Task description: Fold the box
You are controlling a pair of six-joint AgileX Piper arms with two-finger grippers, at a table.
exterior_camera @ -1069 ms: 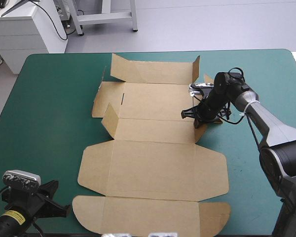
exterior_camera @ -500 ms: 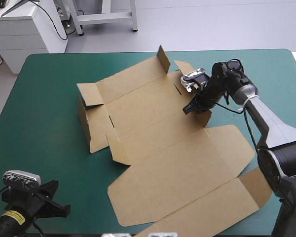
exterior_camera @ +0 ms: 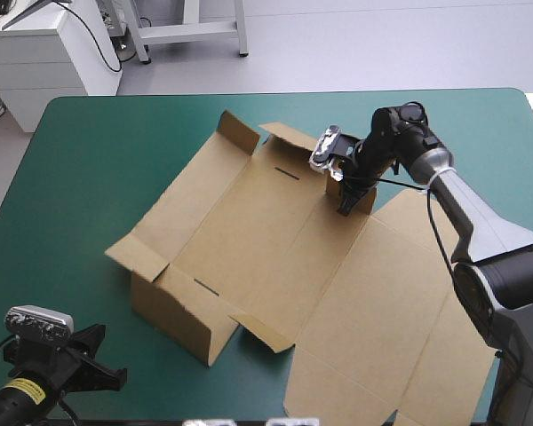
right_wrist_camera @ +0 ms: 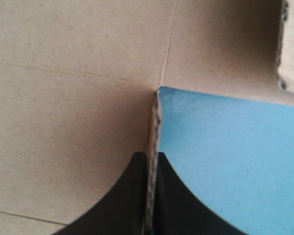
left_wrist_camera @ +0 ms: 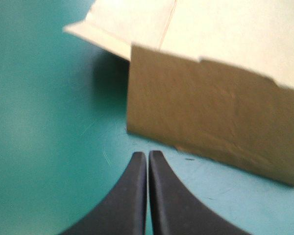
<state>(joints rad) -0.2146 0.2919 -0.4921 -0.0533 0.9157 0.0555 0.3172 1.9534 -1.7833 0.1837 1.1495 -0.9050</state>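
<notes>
Box (exterior_camera: pixel 275 240) askew on teal-green cover (exterior_camera: pixel 89 169), right gripper (right_wrist_camera: pixel 148 155) pinching its upright flap (right_wrist_camera: pixel 155 117), left gripper (left_wrist_camera: pixel 147 154) pressed together near a raised wall (left_wrist_camera: pixel 210 127)

box (exterior_camera: pixel 275 240): plain brown board, faint crease lines, two short dark slit marks
tabletop (exterior_camera: pixel 89 160): plain teal-green cover all around the box
left hand (left_wrist_camera: pixel 147 155): black, near the box
right hand (right_wrist_camera: pixel 151 156): black, at the box's edge

Silver-grey right arm (exterior_camera: pixel 481 220), 2 black fin-shaped fingers (right_wrist_camera: pixel 130 198)
</notes>
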